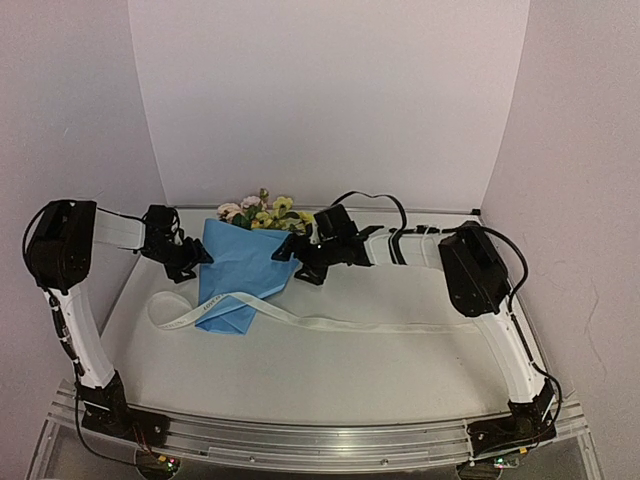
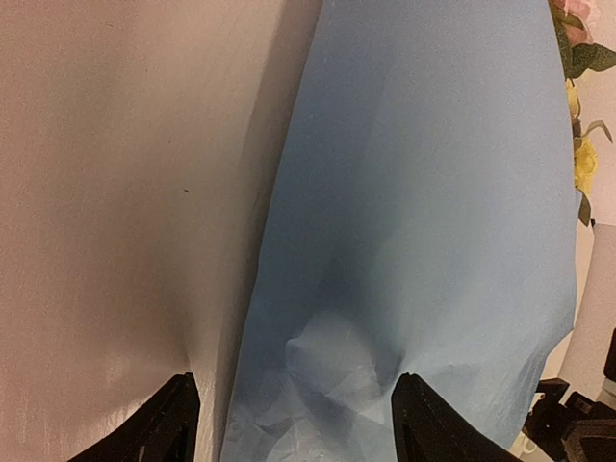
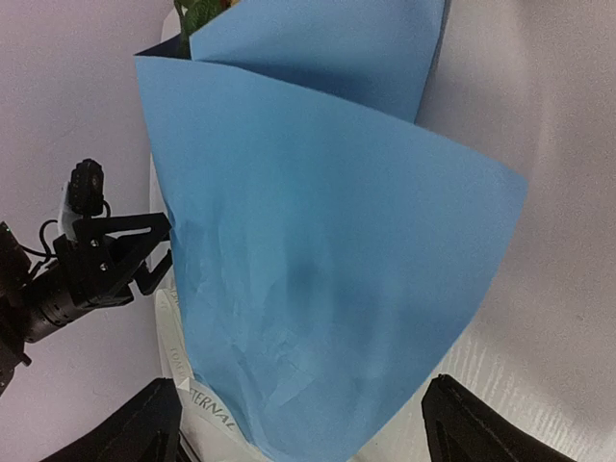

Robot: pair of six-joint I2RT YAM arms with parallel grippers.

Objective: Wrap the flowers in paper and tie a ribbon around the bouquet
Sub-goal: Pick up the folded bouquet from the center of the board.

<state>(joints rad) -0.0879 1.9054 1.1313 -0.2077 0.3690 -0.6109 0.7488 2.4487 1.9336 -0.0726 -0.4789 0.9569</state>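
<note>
Pale tabletop (image 1: 400, 370) and white walls are framing the bouquet (image 1: 240, 265), which is lying between the two grippers, its flowers (image 1: 262, 212) poking out beyond both. Left gripper (image 2: 294, 385) is standing fingers apart astride the paper (image 2: 423, 241) edge, clamping nothing; right gripper (image 3: 300, 385) is gaping wide at the opposite flap, probably bracing the cone against unrolling. Ribbon (image 1: 330, 322) is crossing the narrow end in front of both grippers, untied, and the loose overlap looks like the obstacle to tying

Left end effector (image 1: 196, 260) and right end effector (image 1: 291, 252) face each other — jaws spread.
</note>
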